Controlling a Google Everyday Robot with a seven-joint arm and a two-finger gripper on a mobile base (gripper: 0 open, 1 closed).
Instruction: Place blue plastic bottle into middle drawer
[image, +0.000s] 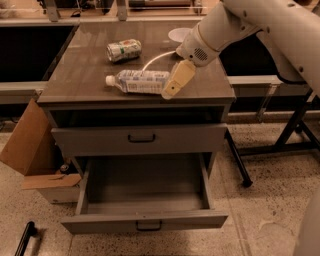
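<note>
The blue plastic bottle (139, 81) lies on its side on the cabinet top, its white cap pointing left. My gripper (170, 92) hangs over the cabinet top, right at the bottle's right end, pointing down and left. The middle drawer (145, 221) is pulled wide open below, and its inside looks bare. The grey drawer above it (140, 139) is shut.
A crushed green-white can (124, 50) lies behind the bottle. A white bowl (179, 34) stands at the back right, partly behind my arm. A cardboard box (31, 150) sits on the floor to the left. Dark table legs (295, 130) stand to the right.
</note>
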